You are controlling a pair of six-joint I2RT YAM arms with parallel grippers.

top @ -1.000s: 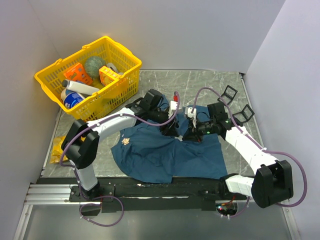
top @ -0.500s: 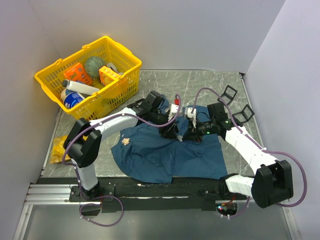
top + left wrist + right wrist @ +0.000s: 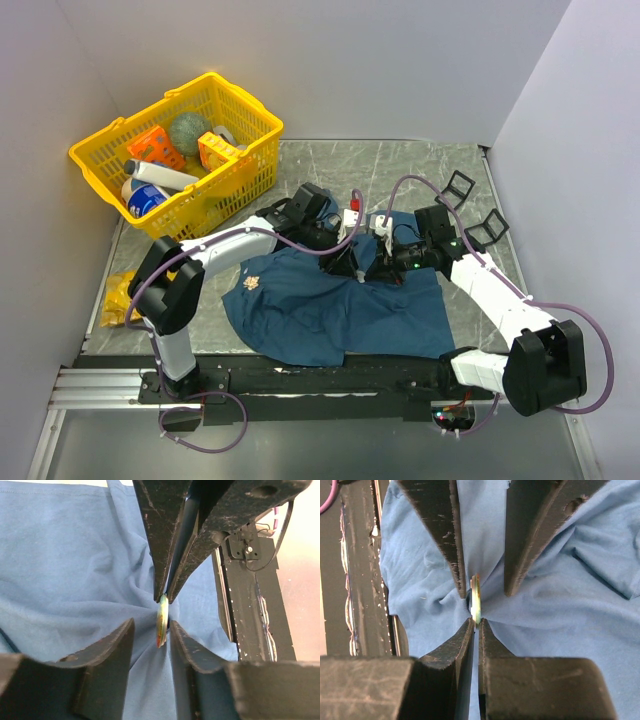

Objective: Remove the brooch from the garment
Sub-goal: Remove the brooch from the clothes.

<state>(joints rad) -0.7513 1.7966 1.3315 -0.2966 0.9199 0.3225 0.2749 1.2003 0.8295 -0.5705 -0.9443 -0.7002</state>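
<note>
The garment (image 3: 330, 310) lay wrinkled across the near middle of the bench (image 3: 400, 165), with both arms meeting over its far part. Over the last second the left arm had crept a little toward the near edge of the bench. The left end effector (image 3: 152, 626) had drawn its jaws in from a wider spread. They stood part-way closed, one finger on each side of the brooch (image 3: 161, 621) with a gap showing, so nothing was gripped yet.

The right end effector (image 3: 475, 624) had not shifted. Its fingers were pressed together on the edge of the brooch itself, holding the disc up edge-on. The brooch was thus already off the garment, between the two sets of fingers.

My reading — the closing was under way and the pull-off was already done. With the brooch held in the right fingers, the left probably needed only to finish its squeeze squarely on the thin disc — then the right could let go.
</note>
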